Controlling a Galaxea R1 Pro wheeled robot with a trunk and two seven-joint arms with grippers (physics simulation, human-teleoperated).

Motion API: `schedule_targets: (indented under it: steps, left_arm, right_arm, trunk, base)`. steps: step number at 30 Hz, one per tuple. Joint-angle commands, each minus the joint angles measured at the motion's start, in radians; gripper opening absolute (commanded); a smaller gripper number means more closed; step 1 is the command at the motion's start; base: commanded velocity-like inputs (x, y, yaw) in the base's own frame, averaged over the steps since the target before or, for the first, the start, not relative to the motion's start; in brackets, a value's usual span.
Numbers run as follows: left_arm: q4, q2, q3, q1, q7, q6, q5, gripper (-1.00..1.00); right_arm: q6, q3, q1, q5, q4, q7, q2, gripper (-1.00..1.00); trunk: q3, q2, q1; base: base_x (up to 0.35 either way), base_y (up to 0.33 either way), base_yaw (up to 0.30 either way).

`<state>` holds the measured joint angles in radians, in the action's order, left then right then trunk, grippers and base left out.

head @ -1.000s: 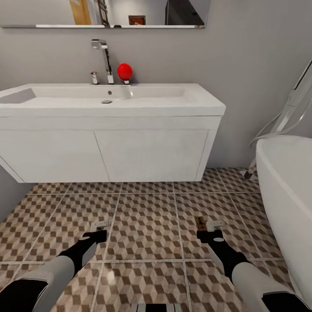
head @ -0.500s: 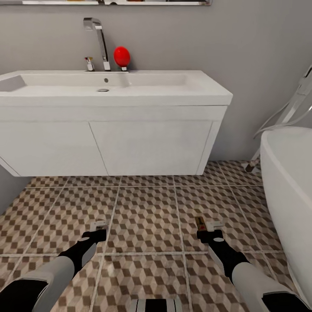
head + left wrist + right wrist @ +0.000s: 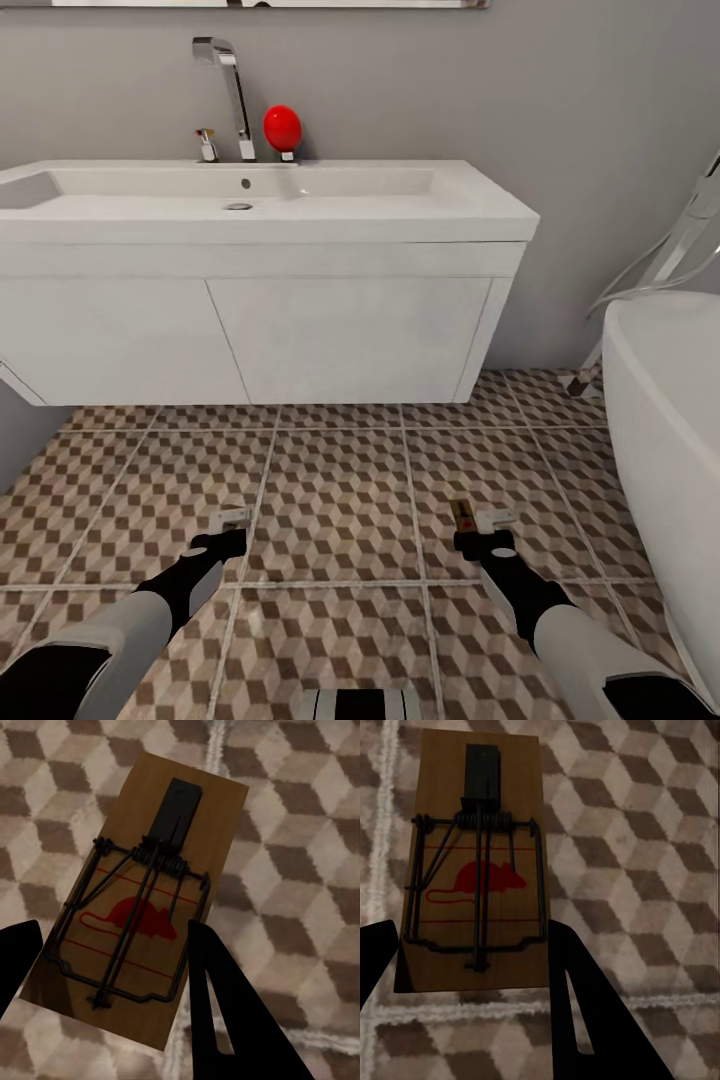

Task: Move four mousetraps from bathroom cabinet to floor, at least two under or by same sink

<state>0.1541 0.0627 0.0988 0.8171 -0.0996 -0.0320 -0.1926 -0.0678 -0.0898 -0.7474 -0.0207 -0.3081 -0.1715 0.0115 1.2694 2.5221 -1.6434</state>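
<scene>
Both arms reach forward and low over the bathroom floor, roughly parallel, claws pointing toward the sink. Left claw is clenched on a mousetrap; in the left wrist view the slab sits between the dark fingers, tiles behind it. Right claw grasps a second mousetrap the same way; in the head view it shows as a brown sliver beside the whitish fingertips. Whether either trap touches the tiles yet, cannot tell.

Progress, as a judgement: two traps are carried to the drop zone, neither released. The other two are not accounted for here, the only cabinet in sight is the sink's.

Further out, the sink hangs on the wall with open floor beneath it, well ahead of both claws. Setting both traps down under or just beside it would cover the sink clause. The bathtub sits at the right.
</scene>
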Motion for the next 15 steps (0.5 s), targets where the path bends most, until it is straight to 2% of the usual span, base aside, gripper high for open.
schedule_targets:
  steps: [1,7,15]
  left_arm:
    - [-0.001,0.0,0.009,0.001,-0.004,-0.003,-0.01,-1.0]
    - [-0.001,-0.001,0.009,0.001,-0.007,-0.003,-0.01,-1.0]
    - [-0.001,-0.002,0.009,0.001,-0.008,-0.003,-0.01,-1.0]
  right_arm:
    - [-0.007,-0.008,0.0,-0.001,-0.002,-0.011,0.0,-1.0]
    - [-0.007,-0.008,0.0,-0.001,-0.002,-0.017,-0.002,-1.0]
    - [-0.006,-0.008,0.0,-0.001,-0.002,-0.019,-0.002,-1.0]
  trunk:
    - [0.001,0.0,0.0]
    - [0.001,0.0,0.0]
    - [0.001,0.0,0.0]
  base:
    - [0.0,0.0,0.14]
    - [0.0,0.0,0.151]
    - [0.0,0.0,0.021]
